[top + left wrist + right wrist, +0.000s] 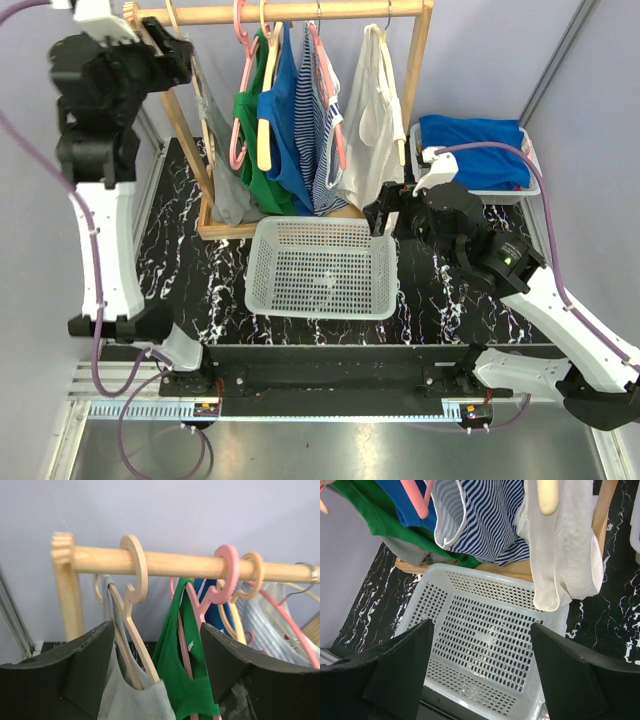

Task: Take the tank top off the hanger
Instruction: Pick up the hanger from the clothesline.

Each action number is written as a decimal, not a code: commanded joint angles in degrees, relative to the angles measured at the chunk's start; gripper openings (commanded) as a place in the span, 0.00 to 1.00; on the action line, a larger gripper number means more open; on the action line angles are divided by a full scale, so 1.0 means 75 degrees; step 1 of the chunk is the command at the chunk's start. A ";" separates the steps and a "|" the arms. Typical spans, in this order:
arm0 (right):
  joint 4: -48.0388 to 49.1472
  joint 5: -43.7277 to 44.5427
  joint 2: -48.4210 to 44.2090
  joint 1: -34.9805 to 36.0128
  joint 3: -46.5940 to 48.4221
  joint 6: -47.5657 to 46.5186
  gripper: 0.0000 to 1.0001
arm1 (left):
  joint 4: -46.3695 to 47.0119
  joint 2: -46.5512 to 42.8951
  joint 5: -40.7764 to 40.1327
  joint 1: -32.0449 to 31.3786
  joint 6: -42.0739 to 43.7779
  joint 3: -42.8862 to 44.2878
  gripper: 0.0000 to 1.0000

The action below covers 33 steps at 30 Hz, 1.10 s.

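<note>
By the rack [330, 12], jaws wide, empty

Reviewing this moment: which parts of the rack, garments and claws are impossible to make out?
- Top view: the left claw covers part of the grey tank top's hanger.
- Left wrist view: the bottom edge cuts off every garment's lower half.
- Right wrist view: the top edge cuts off the white tank top's straps and hanger hook.
- Top view: the blue clothing is bunched up, so its type is unclear.

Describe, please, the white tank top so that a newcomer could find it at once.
Find the wooden clothes rail at the back. The white fabric tank top hangs nearest its right post, beside the blue-and-white striped top. It alone is plain white.
</note>
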 commanded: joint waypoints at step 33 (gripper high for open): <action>0.0107 0.0540 -0.0852 0.0050 -0.0233 0.0405 0.89 | 0.0823 0.0836 -0.3280 -0.1039 0.0730 -0.1438 0.38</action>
